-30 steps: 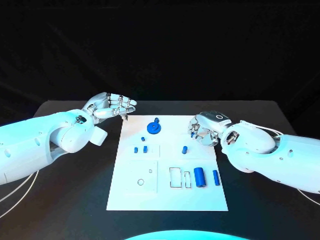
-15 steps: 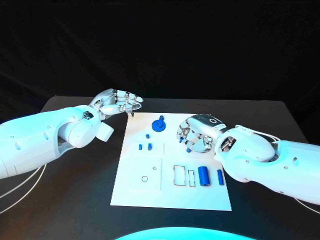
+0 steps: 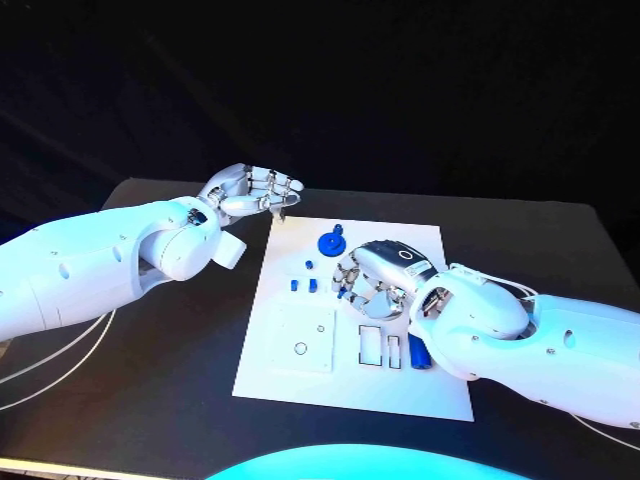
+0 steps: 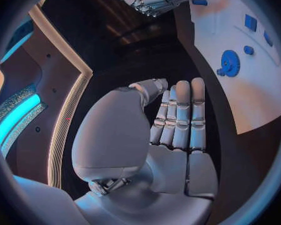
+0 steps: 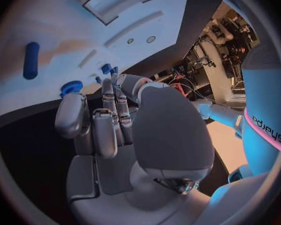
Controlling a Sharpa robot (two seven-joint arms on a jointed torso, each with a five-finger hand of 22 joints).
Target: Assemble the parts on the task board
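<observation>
The white task board [image 3: 306, 375] lies in the middle of the black table. On it are a blue gear [image 3: 332, 242], two short blue pegs [image 3: 303, 285] and a blue cylinder [image 3: 418, 353] half hidden by my right forearm. My right hand [image 3: 378, 277] hovers over the board's middle with its fingers bent downward; a small blue part is held in it, and what lies under it is hidden. The right wrist view shows the cylinder [image 5: 31, 60] and gear [image 5: 72, 87] beyond its fingers [image 5: 106, 120]. My left hand [image 3: 255, 190] hangs off the board's far left corner, holding nothing, fingers [image 4: 181, 115] side by side.
The board carries rectangular slots [image 3: 369, 344] and a round hole [image 3: 301, 349] near its front half. Bare black table [image 3: 551, 250] surrounds the board on both sides. In the left wrist view the board [image 4: 259, 100] lies beside the hand, with the gear [image 4: 229, 62] on it.
The camera has shifted. My right hand has moved from the board's right edge in over its middle, covering the small blue part there. My left hand stays by the far corner.
</observation>
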